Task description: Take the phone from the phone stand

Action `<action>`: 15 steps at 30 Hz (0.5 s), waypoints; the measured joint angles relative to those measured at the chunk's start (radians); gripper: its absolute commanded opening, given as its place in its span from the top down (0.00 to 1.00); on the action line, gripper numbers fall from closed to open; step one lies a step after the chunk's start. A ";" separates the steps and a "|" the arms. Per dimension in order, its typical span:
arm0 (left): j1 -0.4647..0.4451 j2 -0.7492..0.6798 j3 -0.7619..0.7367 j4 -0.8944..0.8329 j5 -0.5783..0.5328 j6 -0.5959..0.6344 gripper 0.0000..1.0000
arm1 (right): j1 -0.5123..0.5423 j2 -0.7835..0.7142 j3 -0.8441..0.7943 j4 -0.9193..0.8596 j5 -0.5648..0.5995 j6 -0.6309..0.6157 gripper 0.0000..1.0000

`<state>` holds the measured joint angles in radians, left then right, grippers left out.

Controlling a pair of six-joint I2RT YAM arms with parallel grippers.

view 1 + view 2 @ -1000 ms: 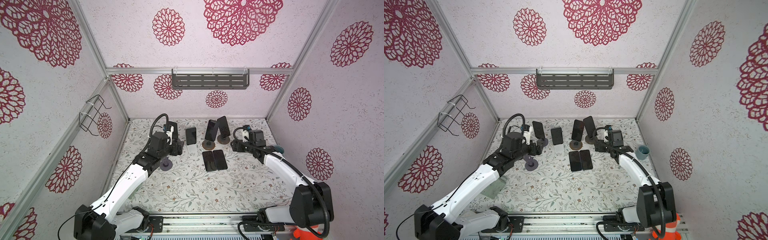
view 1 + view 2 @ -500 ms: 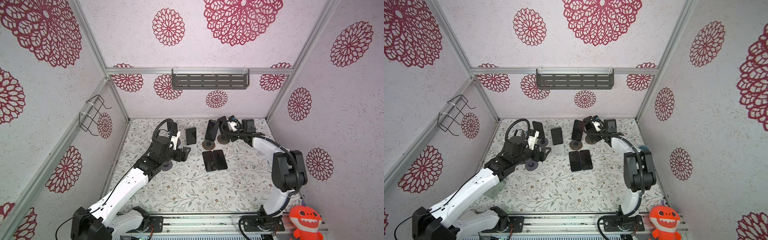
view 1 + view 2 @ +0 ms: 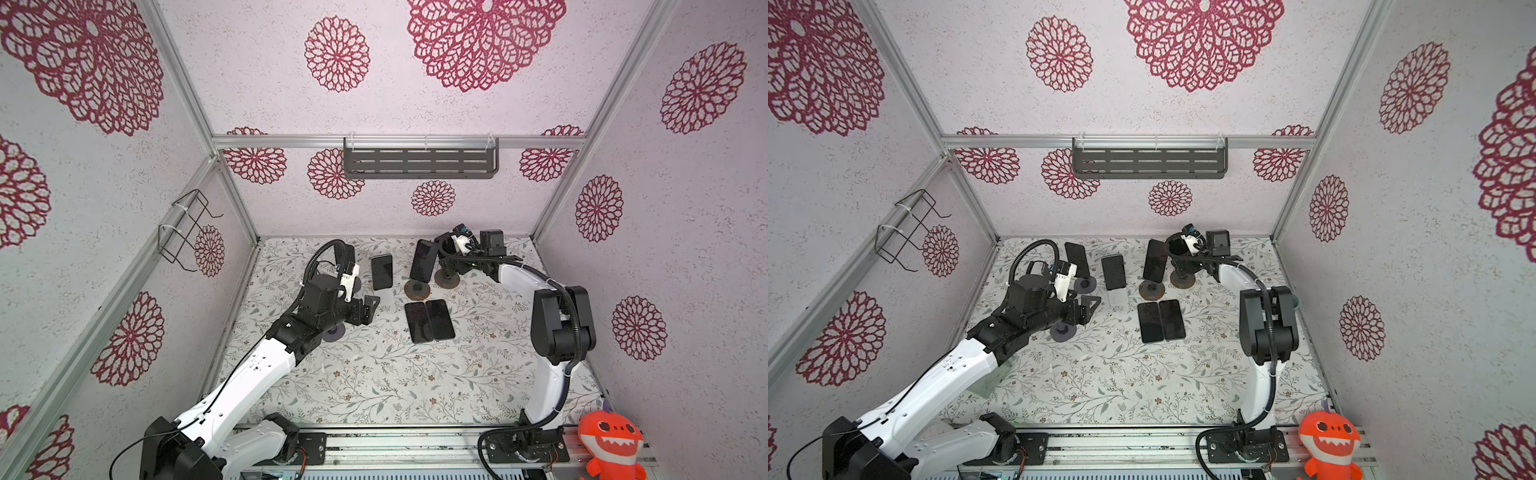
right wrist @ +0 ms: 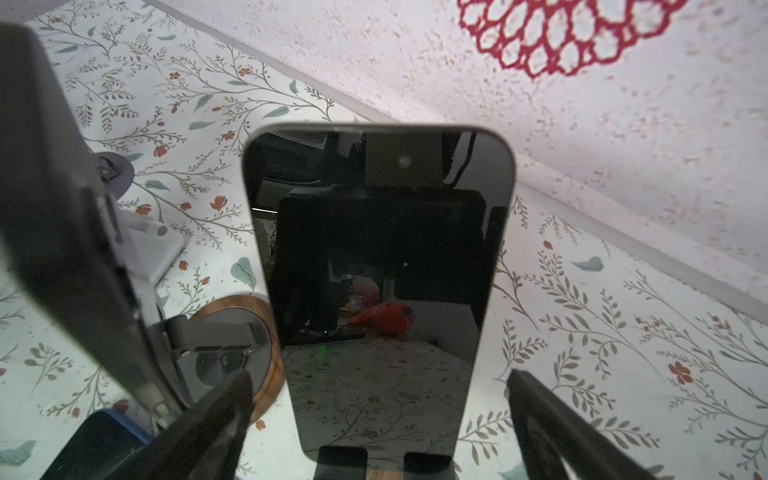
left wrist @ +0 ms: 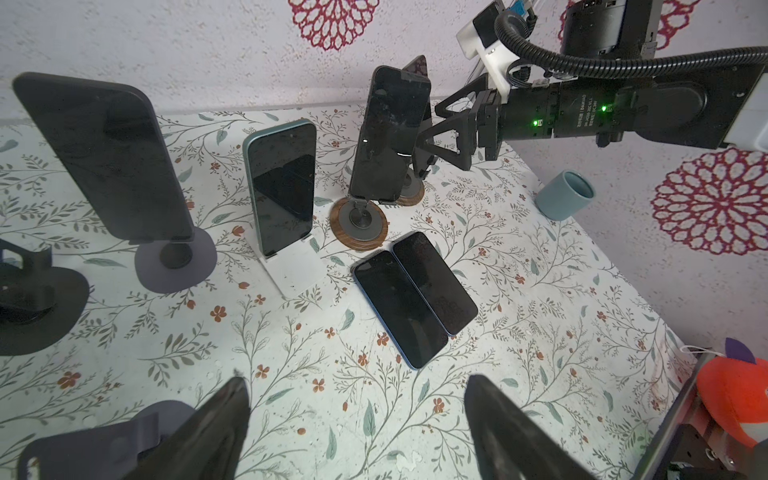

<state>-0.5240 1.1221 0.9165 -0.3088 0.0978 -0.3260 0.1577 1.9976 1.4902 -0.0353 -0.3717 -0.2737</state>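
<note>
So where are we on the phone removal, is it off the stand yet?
Not yet. Done: two phones already lie flat on the table. In hand: right gripper is open around the rear phone, which still sits in its stand; no grip closed. Left gripper is open over the table, holding nothing. Remaining: close, lift out, set down.
</note>
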 measured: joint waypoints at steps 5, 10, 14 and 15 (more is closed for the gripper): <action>0.000 0.000 0.000 -0.003 -0.005 0.003 0.15 | 0.000 0.036 0.031 0.001 -0.001 0.015 0.01; 0.000 0.000 0.000 -0.004 -0.010 0.005 0.15 | 0.000 0.055 0.036 0.002 0.000 0.032 0.01; 0.000 0.000 0.000 -0.004 -0.014 0.008 0.15 | 0.000 0.058 0.036 0.010 0.000 0.042 0.06; 0.000 0.001 0.000 -0.004 -0.017 0.009 0.15 | 0.000 0.058 0.036 0.012 -0.002 0.046 0.08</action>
<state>-0.5240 1.1229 0.9165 -0.3126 0.0811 -0.3168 0.1577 2.0552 1.5261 -0.0231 -0.3733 -0.2276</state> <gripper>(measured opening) 0.848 0.955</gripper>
